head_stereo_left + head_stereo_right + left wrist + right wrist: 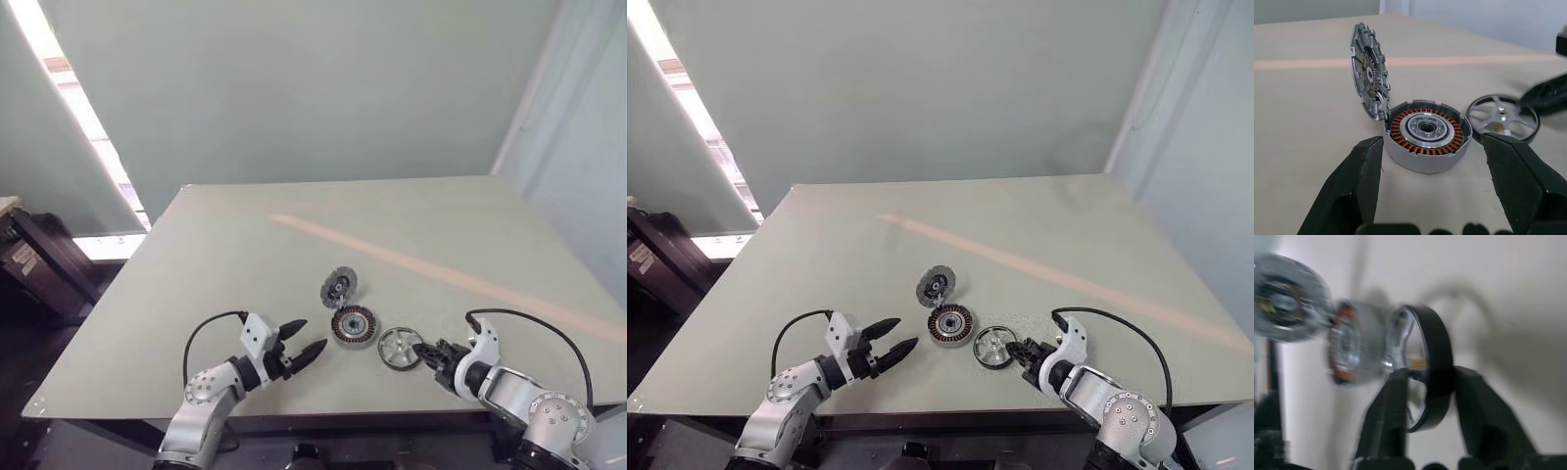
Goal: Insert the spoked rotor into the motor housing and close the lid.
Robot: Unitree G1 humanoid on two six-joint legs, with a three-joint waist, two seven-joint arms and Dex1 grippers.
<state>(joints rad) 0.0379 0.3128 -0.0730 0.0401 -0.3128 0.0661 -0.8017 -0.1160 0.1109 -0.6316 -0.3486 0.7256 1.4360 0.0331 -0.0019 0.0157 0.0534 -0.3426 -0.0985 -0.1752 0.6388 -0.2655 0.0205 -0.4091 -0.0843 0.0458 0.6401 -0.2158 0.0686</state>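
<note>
The motor housing (pixel 354 325) sits near the table's front, its copper windings and silvery centre facing up. Its lid (pixel 338 288) stands upright, joined at the housing's far-left edge. The spoked rotor (pixel 400 349) lies just right of the housing. My right gripper (pixel 423 351) is shut on the rotor's right rim, one finger (pixel 1398 396) inside the ring and the other outside. My left gripper (pixel 312 336) hovers open just left of the housing, pointing at it, with nothing between its fingers (pixel 1366 166).
The pale green table (pixel 245 245) stretches far behind the parts, crossed by a light diagonal stripe (pixel 441 274). Its front edge runs just below both grippers. A dark box (pixel 39 259) stands off the table's left side.
</note>
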